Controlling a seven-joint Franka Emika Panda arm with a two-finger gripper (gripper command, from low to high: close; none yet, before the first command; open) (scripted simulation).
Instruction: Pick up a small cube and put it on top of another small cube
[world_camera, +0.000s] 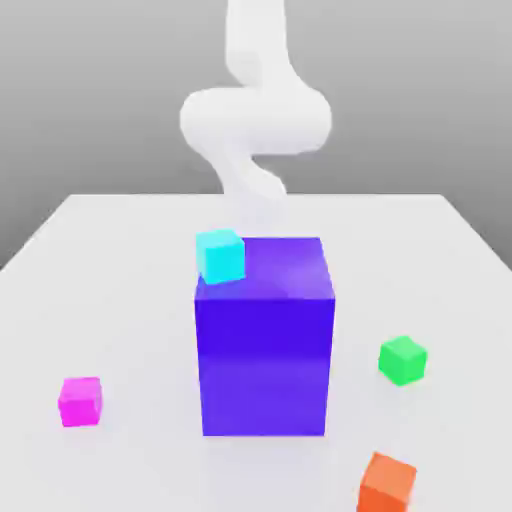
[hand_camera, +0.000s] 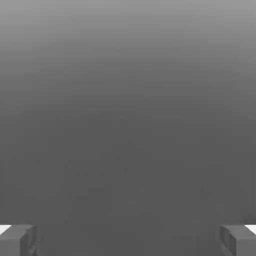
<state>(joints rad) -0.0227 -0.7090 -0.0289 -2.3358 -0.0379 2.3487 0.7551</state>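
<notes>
The small magenta cube (world_camera: 80, 401) lies on the white table (world_camera: 120, 260) near the front, on the exterior view's left. The small green cube (world_camera: 402, 359) rests on the exterior view's right, beside the big blue-purple block (world_camera: 264, 340). My white arm (world_camera: 255, 115) rises behind that block, far from both cubes. In the hand view my gripper (hand_camera: 128, 242) is open, its two grey fingertips (hand_camera: 17, 240) set wide apart with nothing between them, against a plain grey background.
A cyan cube (world_camera: 220, 254) sits at the block's top edge on the exterior view's left. An orange cube (world_camera: 387, 483) lies at the front right, near the table's edge. The big block stands in the table's middle between the two task cubes.
</notes>
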